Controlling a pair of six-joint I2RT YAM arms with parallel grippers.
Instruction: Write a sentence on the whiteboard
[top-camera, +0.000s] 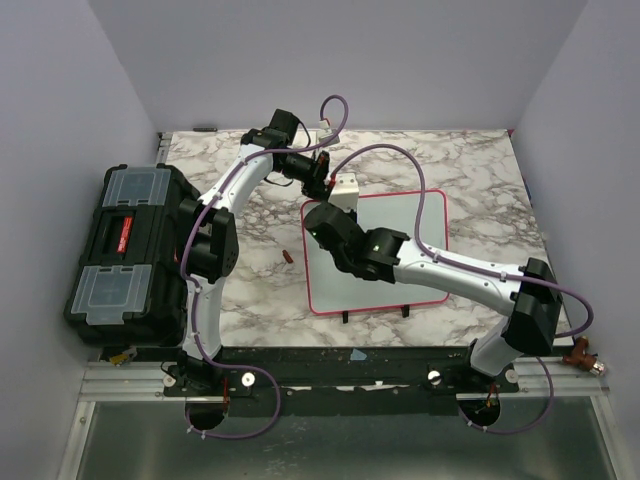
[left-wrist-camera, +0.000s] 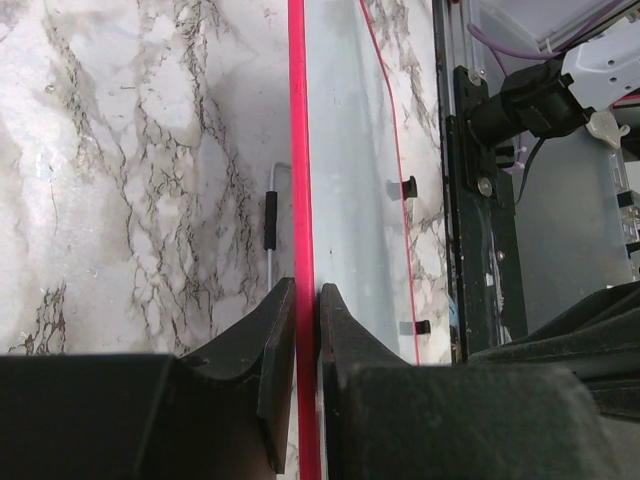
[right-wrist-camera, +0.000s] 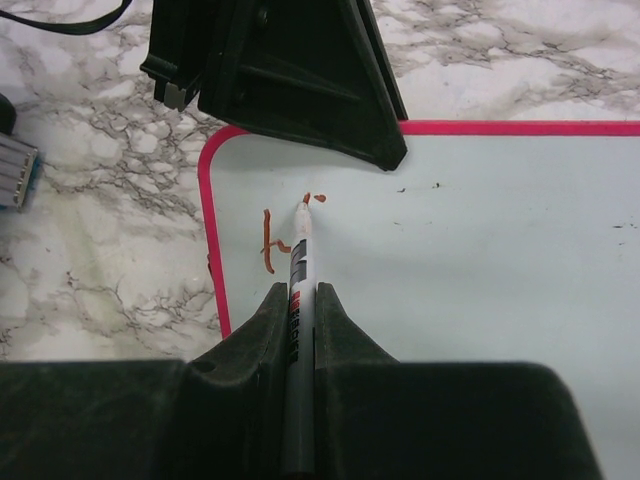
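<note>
In the overhead view you cannot read any writing: the right arm lies across much of the glossy white, pink-framed rectangular whiteboard (top-camera: 325, 285) and hides the area beside its upper left corner. At the left of that frame sits a black plastic toolbox with clear lid trays (top-camera: 130, 255). A small red marker cap (top-camera: 287, 257) lies on the marbled surface (top-camera: 250, 290) between the toolbox and the board, which is held tilted up at the centre.

In the left wrist view, the left tool (left-wrist-camera: 306, 292) is clenched on the board's pink frame edge.

In the right wrist view, only the first red-brown strokes of the sentence (right-wrist-camera: 270, 242) show, near the board's corner at upper left. They sit just left of the slim white marker pen (right-wrist-camera: 300, 250). The right tool (right-wrist-camera: 300, 290) grasps the pen, whose tip touches the board.
</note>
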